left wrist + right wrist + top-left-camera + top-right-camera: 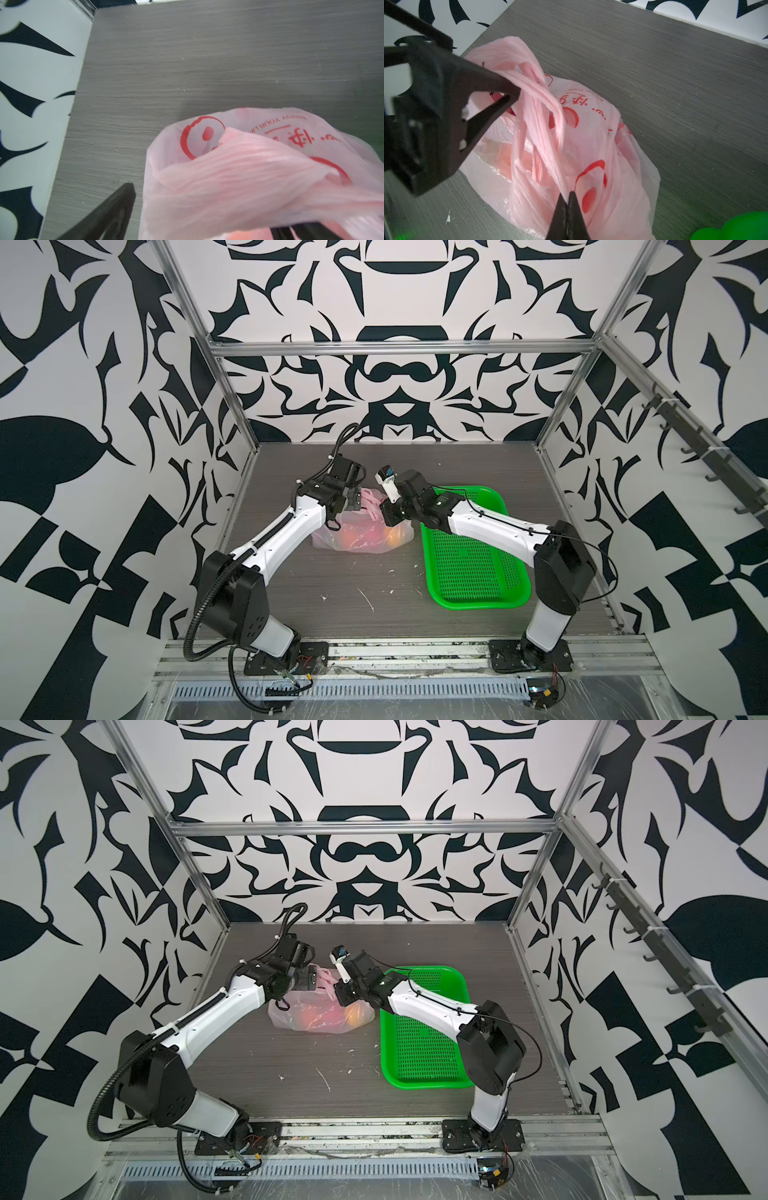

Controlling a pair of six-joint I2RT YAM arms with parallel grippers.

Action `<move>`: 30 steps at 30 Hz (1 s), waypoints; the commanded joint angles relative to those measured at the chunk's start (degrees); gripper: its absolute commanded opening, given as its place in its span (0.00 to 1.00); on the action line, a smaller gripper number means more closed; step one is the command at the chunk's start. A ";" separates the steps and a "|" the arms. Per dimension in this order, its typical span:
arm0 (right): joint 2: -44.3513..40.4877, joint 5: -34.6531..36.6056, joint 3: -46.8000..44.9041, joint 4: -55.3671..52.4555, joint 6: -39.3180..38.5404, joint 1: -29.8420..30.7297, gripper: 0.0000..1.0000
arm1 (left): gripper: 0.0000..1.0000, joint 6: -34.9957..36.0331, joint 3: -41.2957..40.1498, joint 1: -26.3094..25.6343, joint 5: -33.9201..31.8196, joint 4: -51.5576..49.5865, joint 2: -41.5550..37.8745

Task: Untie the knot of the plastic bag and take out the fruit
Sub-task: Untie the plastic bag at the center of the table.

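The pale-pink plastic bag lies mid-table between my two arms. Fruit shows through its film: an orange piece and a reddish one. The knot is a loose twist of darker pink handle strands on top of the bag. My left gripper is open, its fingers wide apart with bunched bag film draped between them. My right gripper is shut on a strand of the bag that runs up into the twist.
A green perforated basket stands right of the bag, under the right arm; its edge shows in the right wrist view. Patterned walls and metal posts enclose the wood-grain table. White flecks lie on the table in front.
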 commanded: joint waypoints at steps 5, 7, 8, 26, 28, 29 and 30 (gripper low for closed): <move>-2.76 0.42 -1.17 2.99 1.69 -0.27 0.00 | 1.00 1.92 0.88 0.22 -12.11 5.17 1.01; -3.15 1.10 -1.86 3.22 2.32 -0.58 0.00 | 0.98 1.20 0.45 1.39 -12.23 5.61 0.38; -3.44 1.60 -2.39 3.40 2.70 -0.78 0.00 | 0.97 0.58 0.28 2.16 -11.86 5.61 -0.04; -9.79 8.57 -5.29 0.20 5.16 -1.39 0.09 | 0.38 -12.88 -13.94 11.95 15.13 12.20 -11.26; -11.26 10.36 -5.15 -0.79 5.48 -0.54 0.13 | 0.31 -14.97 -16.22 11.95 17.06 13.43 -13.42; -12.07 11.81 -4.82 -1.75 5.59 0.17 0.15 | 0.27 -15.87 -17.37 11.95 17.78 13.89 -14.04; -12.75 13.44 -4.53 -2.69 5.76 0.98 0.17 | 0.24 -16.62 -18.26 11.95 18.42 14.24 -16.42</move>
